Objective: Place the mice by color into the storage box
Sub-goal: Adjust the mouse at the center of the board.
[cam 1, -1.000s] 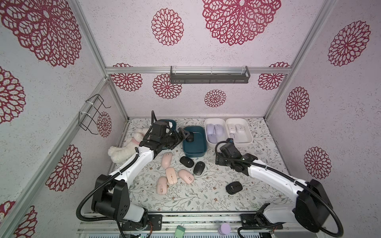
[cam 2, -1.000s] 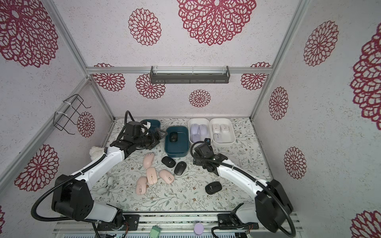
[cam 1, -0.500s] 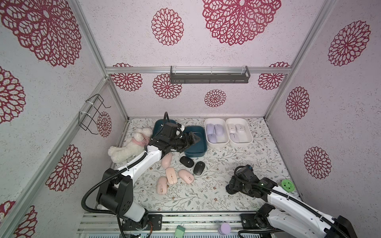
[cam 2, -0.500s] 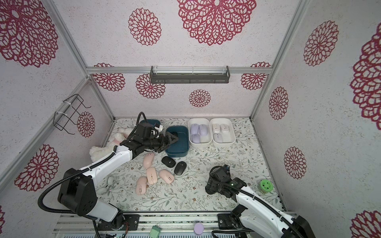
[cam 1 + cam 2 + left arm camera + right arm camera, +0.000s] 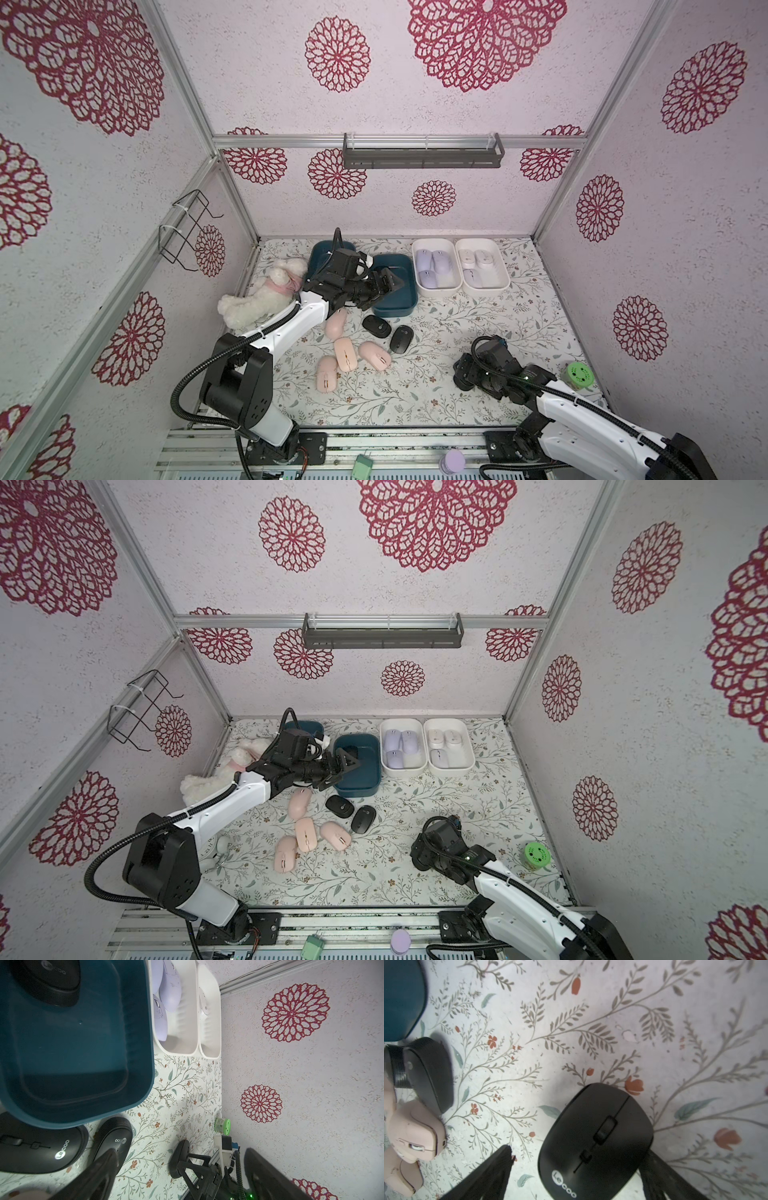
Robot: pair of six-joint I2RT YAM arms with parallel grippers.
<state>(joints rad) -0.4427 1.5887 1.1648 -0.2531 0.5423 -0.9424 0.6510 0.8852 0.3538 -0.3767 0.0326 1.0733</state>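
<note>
Two moves separate this moment from a second ago. The right gripper (image 5: 462, 376), then stretched out near the white boxes (image 5: 440, 292), has come back to the near part of the table (image 5: 498, 324) and stands over the lone black mouse (image 5: 596, 1140). The left gripper (image 5: 390, 283) has slid from the rim of the teal box (image 5: 412, 291) to above its middle. Over the last half second neither has shifted much. The right fingers (image 5: 496, 1169) are spread wide with that mouse lying flat on the table between them, a clear gap at one finger and the other close by its side, so it is straddled, not gripped. The left fingers (image 5: 97, 1176) are equally wide apart and hold nothing; below and beyond them the teal box holds one boxed black mouse (image 5: 52, 978). Just short of the left fingers, outside the box, lie two loose black mice (image 5: 376, 326), and beside the left forearm four peach mice (image 5: 345, 354). Past the left fingertips the white boxes hold lavender mice (image 5: 432, 270) and white mice (image 5: 478, 266). A plush toy (image 5: 257, 299) sits behind the left wrist. A green round thing (image 5: 579, 374), hidden by the arm a second ago, sits behind the right fingers at the table's side edge. Bare table lies open ahead of the right fingers up to the boxes.
</note>
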